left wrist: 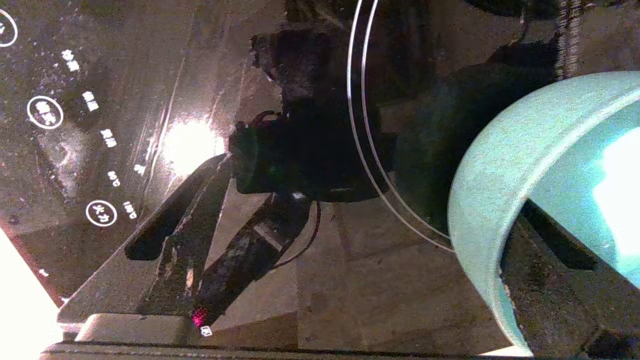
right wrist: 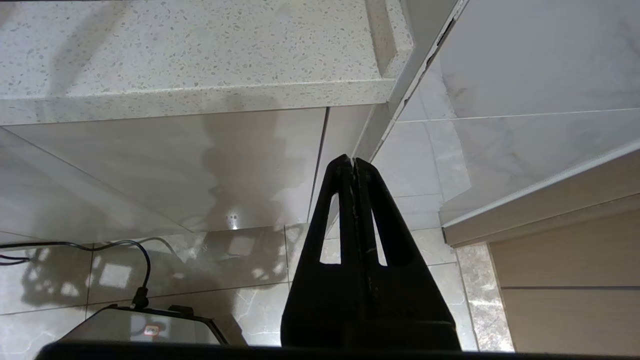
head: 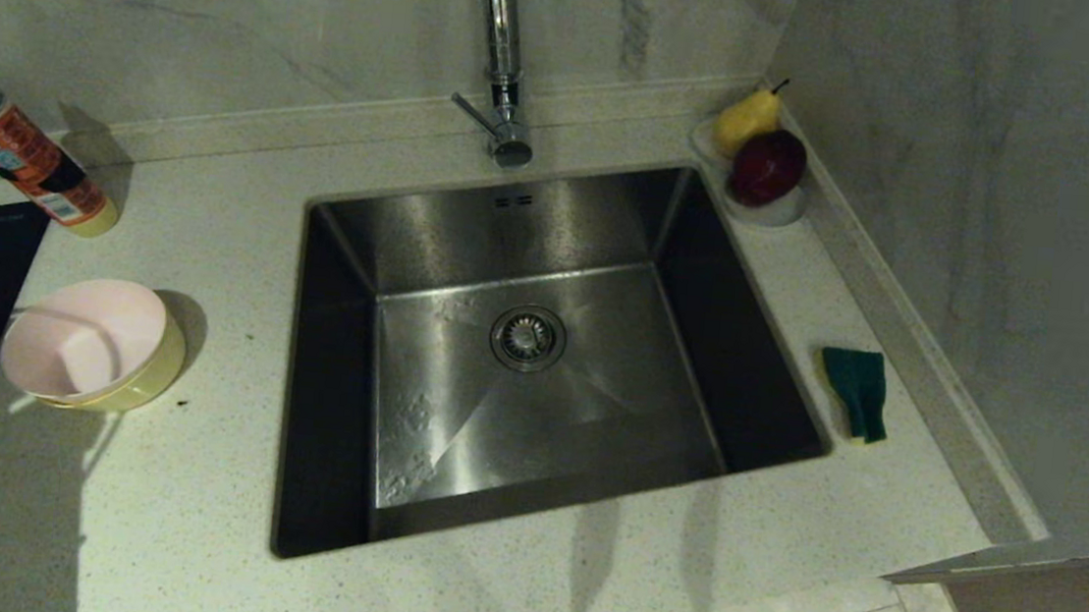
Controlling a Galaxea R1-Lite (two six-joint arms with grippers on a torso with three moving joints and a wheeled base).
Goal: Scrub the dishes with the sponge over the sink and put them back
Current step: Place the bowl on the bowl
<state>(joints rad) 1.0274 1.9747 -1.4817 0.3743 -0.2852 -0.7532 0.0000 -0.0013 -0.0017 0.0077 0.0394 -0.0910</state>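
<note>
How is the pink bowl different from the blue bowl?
The pink bowl sits nested inside a yellow bowl on the pale counter, while the blue bowl stands alone on the shiny black cooktop. The pink bowl leans to one side; whether the blue bowl stands level is hard to tell. One is pale pink, the other light blue. Both are plain, round and empty.

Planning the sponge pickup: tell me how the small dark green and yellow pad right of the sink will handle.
The green-and-yellow sponge looks bent along a crease, so probably soft and floppy. It is thin and small, so likely light and apt to slide on the smooth speckled counter if nudged. It lies flat; rolling seems unlikely.
</note>
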